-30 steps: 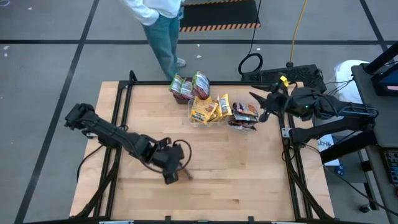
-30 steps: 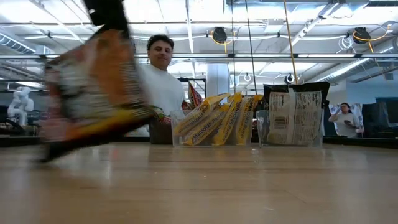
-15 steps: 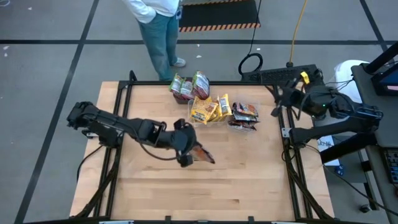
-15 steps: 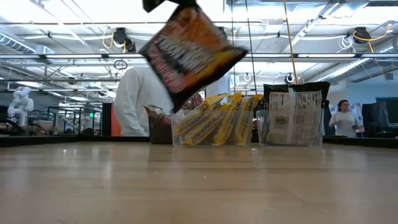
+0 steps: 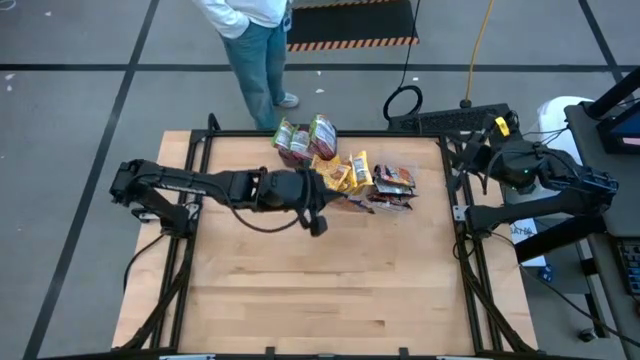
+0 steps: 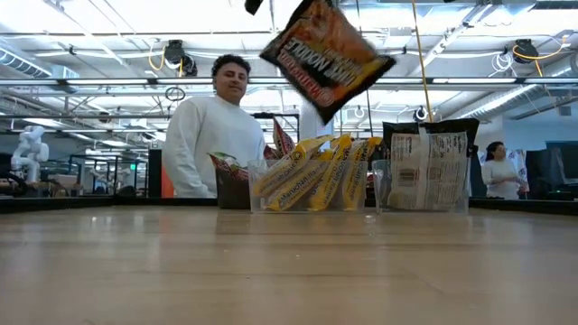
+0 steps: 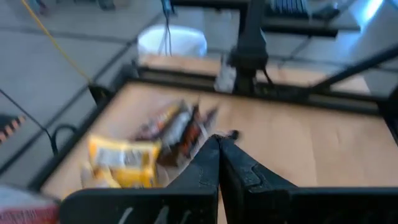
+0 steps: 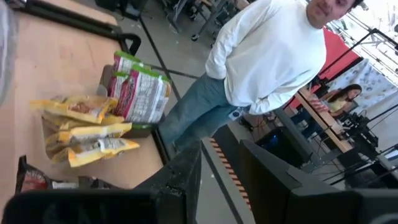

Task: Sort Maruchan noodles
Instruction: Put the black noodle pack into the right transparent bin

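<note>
Looking down from the high view, we see the left arm stretched across the worktop [image 5: 300, 290] toward the far middle, its left gripper [image 5: 318, 222] just beside the cluster of packets. Its fingers [image 7: 214, 163] are pressed together in the left wrist view. In the low view a dark packet [image 6: 327, 56] with red and orange print hangs tilted, high above the worktop, in front of the tubs; its top corner runs out of frame, so we cannot see the pinch itself, but it appears held from above.

We note three groups of Maruchan noodles at the far edge: yellow packets [image 6: 312, 176] standing on edge in a clear tub [image 6: 262, 200], green-edged packets [image 5: 305, 138] toward the far-left of the cluster, and dark packets [image 5: 392, 186] to the right, one showing its white back panel [image 6: 426, 171] in the low view.

We see the right gripper [image 5: 478, 150] parked off the worktop's far-right corner, near the frame. Its fingers [image 8: 186, 168] stand apart with nothing between them.

A person in a white top [image 6: 212, 140] stands beyond the far edge.
</note>
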`<state>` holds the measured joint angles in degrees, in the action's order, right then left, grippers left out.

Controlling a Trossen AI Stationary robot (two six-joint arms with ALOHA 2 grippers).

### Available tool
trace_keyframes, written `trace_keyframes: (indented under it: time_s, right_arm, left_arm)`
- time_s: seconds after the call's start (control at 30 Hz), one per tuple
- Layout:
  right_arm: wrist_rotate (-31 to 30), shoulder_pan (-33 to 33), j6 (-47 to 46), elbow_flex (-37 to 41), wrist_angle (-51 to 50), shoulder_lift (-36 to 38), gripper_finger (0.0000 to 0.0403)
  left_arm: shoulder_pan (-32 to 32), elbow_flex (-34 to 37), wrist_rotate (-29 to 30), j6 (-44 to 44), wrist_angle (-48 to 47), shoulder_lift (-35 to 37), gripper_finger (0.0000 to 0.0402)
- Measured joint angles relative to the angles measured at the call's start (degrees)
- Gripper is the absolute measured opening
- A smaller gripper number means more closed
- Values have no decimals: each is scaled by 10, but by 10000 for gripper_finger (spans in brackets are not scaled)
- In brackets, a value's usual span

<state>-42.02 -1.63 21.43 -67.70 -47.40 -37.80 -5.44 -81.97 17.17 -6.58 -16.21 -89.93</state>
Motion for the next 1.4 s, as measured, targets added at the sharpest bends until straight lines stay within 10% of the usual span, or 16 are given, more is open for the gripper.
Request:
trace_keyframes:
  time_s: [0.97,1.4]
  right_arm:
    - [-2,0,-28,0,-62,19,102]
    - [-1,0,-47,0,-92,40,102]
  left_arm:
    - [166,-14,-142,51,243,-56,0]
    - [190,-325,-218,118,108,-272,0]
